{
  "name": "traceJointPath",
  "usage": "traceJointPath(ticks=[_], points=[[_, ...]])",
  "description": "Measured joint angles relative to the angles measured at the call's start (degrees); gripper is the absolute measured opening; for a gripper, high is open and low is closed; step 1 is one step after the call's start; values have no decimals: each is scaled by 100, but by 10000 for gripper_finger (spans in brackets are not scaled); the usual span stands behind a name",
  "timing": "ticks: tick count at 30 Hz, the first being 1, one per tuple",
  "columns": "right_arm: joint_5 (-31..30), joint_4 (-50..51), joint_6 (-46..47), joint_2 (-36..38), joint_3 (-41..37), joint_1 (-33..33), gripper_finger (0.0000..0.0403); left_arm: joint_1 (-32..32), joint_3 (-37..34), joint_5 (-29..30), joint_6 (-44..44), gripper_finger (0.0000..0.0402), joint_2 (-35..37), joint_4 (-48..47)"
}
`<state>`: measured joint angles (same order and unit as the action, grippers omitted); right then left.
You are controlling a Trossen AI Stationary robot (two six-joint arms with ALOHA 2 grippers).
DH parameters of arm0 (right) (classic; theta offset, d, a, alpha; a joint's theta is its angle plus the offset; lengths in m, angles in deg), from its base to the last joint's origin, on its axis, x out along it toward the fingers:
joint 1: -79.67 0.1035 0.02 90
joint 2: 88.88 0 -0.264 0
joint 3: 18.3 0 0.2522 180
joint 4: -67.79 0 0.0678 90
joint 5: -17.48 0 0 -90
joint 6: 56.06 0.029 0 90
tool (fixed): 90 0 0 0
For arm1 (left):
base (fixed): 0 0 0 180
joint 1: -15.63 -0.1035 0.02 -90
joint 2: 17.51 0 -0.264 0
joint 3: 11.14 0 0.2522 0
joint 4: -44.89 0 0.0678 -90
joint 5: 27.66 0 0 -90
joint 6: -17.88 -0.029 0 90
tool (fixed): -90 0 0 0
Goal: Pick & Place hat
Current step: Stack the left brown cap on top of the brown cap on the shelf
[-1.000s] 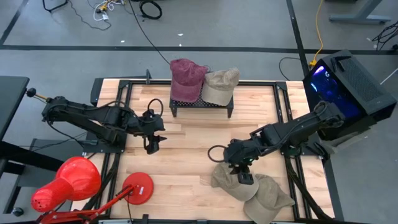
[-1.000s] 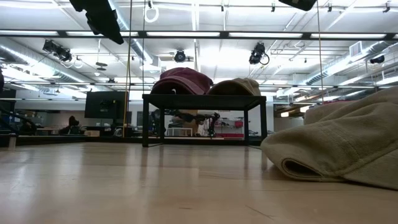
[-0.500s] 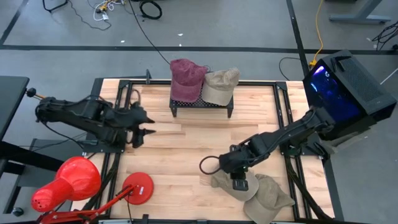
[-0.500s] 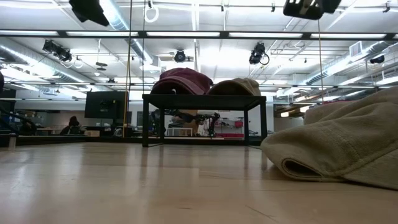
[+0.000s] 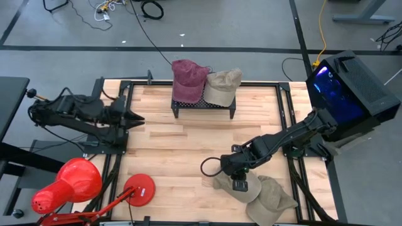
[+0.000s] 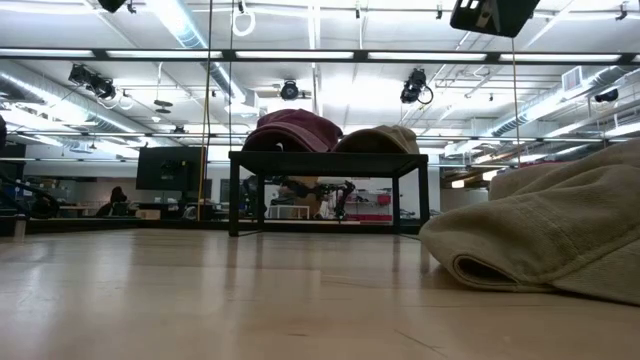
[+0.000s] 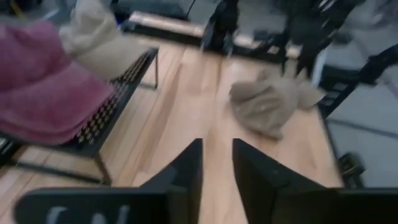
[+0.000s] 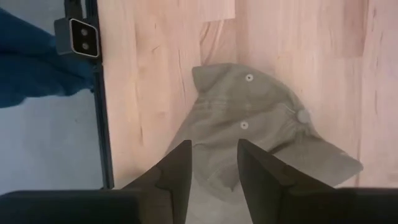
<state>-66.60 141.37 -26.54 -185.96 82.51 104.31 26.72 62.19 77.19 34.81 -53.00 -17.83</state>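
A maroon hat (image 5: pixel 188 78) and a beige hat (image 5: pixel 223 86) lie side by side on top of a black mesh rack (image 5: pixel 204 108) at the table's far middle. Two khaki hats (image 5: pixel 271 196) lie overlapping on the wood near the front right. My right gripper (image 5: pixel 239 184) (image 8: pixel 214 162) hangs above their left part, pointing steeply down. It is open, its fingers clear of the cloth. My left gripper (image 5: pixel 137 118) (image 7: pixel 217 155) is drawn back at the table's left side, raised. A narrow gap shows between its fingers, with nothing in it.
A red lamp (image 5: pixel 69 182) with a round red base (image 5: pixel 138 188) sits at the front left corner. A black box with a blue light (image 5: pixel 348 81) stands off the right edge. Bare wood lies between the rack and the khaki hats.
My left gripper has pulled back from the table's middle toward the left edge, rising and tipping up, and its fingers have drawn closer together. My right gripper has shifted slightly leftward and lower over the khaki hats. The hats have not moved.
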Motion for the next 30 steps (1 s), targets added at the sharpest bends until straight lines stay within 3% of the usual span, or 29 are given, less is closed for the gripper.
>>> traceJointPath(ticks=[7, 19, 30], points=[[-84, -60, -20, 0, 0, -2, 129, 2, 0, -238, 30, 7, 112, 227], [-198, -58, -108, 0, 0, 0, 129, 0, -55, -50, -556, 3, 117, 256], [-380, -176, -146, 0, 0, 2, 129, 0, -1666, -422, -472, 2, 1017, 1347]])
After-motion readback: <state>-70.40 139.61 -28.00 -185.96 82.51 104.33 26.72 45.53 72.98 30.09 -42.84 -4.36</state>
